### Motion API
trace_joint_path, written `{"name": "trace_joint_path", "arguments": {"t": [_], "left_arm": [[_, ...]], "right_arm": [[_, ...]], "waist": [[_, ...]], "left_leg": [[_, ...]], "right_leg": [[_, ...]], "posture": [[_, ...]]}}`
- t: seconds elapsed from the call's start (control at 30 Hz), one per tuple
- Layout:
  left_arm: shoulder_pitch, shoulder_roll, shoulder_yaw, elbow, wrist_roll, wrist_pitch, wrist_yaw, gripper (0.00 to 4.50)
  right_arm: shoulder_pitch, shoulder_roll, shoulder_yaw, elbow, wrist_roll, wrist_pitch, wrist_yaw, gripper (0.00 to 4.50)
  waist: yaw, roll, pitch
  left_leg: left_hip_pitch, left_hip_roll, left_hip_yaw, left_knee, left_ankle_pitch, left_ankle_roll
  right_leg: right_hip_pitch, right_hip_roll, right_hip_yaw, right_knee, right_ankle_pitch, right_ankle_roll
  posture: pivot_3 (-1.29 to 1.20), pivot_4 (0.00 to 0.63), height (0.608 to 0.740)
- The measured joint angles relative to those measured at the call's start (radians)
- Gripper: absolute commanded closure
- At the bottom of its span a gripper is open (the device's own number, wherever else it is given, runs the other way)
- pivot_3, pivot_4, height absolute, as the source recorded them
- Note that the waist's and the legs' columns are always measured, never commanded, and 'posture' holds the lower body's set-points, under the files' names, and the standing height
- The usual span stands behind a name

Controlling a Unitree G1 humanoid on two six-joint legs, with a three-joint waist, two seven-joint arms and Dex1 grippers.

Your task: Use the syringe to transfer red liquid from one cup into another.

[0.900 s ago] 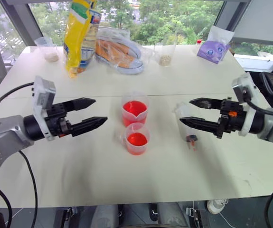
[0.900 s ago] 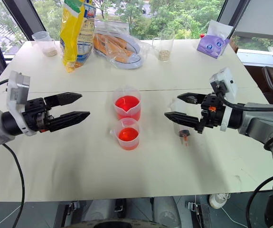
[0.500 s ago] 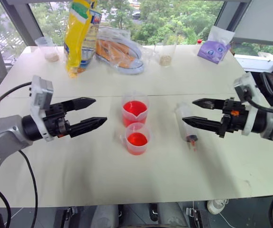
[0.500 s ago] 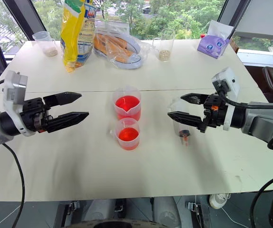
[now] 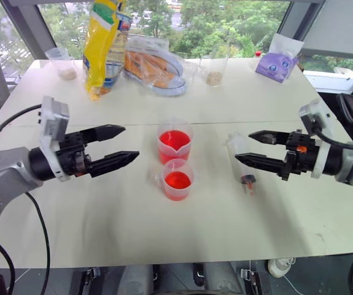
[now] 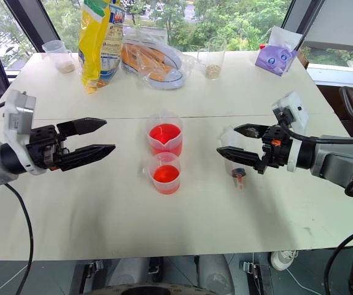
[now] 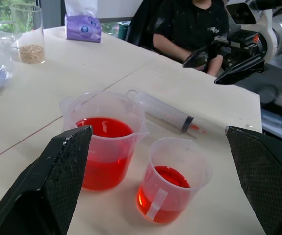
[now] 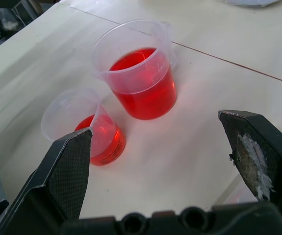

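A pale counter (image 5: 102, 215) holds two clear plastic cups of red liquid (image 5: 175, 140) at its centre. The taller cup (image 5: 175, 145) stands farther from the robot, and the shorter cup (image 5: 177, 179), with a small side tab, stands just in front of it, very close or touching. To their right, the syringe (image 5: 242, 164) lies flat on the counter, its orange-red tip toward the robot.

The left end effector (image 5: 124, 145) hovers to the left of the cups, its two black fingers spread apart and holding nothing. The right end effector (image 5: 242, 146) hovers above the syringe, its fingers also spread apart and empty.

Along the far edge sit a yellow bag (image 5: 104, 43), a clear bag of orange contents (image 5: 153, 65), two clear cups with beige grains (image 5: 213, 67), and a purple tissue pack (image 5: 276, 65). In the left wrist view, a person in black (image 7: 190, 27) sits beyond the counter.
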Motion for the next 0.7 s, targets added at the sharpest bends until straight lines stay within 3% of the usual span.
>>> {"name": "trace_joint_path", "arguments": {"t": [0.17, 0.3, 0.4, 0.53, 0.7], "left_arm": [[0.0, -0.004, -0.011, 0.001, 0.01, -0.009, 0.0, 0.0], [-0.024, -0.029, -0.033, 0.014, 0.024, -0.026, 0.0, 0.0], [-0.042, -0.035, -0.058, 0.023, 0.04, -0.031, -0.002, 0.0], [-0.065, -0.071, -0.1, 0.033, 0.069, -0.052, -0.012, 0.0], [-0.07, -0.095, -0.112, 0.035, 0.092, -0.069, -0.009, 0.0]], "right_arm": [[-0.009, -0.003, 0.01, 0.002, 0.002, 0.031, -0.026, 0.04], [-0.19, 0.002, 0.102, 0.078, -0.001, 0.212, -0.164, 0.04], [-0.313, 0.018, 0.179, 0.176, -0.044, 0.327, -0.234, 0.04], [-0.51, 0.137, 0.288, 0.441, -0.182, 0.478, -0.341, 0.04], [-0.622, 0.205, 0.4, 0.652, -0.296, 0.521, -0.371, 0.04]], "waist": [[0.0, 0.0, 0.0], [-0.004, 0.0, 0.0], [-0.003, 0.0, 0.0], [-0.003, 0.0, 0.0], [-0.001, 0.0, 0.0]], "left_leg": [[0.0, 0.0, 0.0, 0.0, 0.0, 0.0], [0.001, 0.0, 0.001, 0.0, 0.0, 0.0], [0.001, 0.0, 0.001, 0.0, 0.0, 0.0], [-0.001, 0.0, 0.001, 0.0, 0.0, 0.0], [-0.002, -0.001, 0.001, 0.0, 0.0, 0.001]], "right_leg": [[0.0, 0.0, 0.0, 0.0, 0.0, 0.0], [0.0, 0.0, 0.001, 0.0, 0.0, -0.002], [0.0, 0.0, 0.001, 0.0, 0.0, -0.002], [-0.002, 0.0, 0.001, 0.0, 0.001, -0.002], [-0.002, 0.0, 0.001, 0.0, 0.003, 0.002]], "posture": [[0.0, 0.15, 0.74], [0.0, 0.15, 0.74], [0.0, 0.15, 0.74], [0.0, 0.15, 0.74], [0.0, 0.15, 0.74]]}}
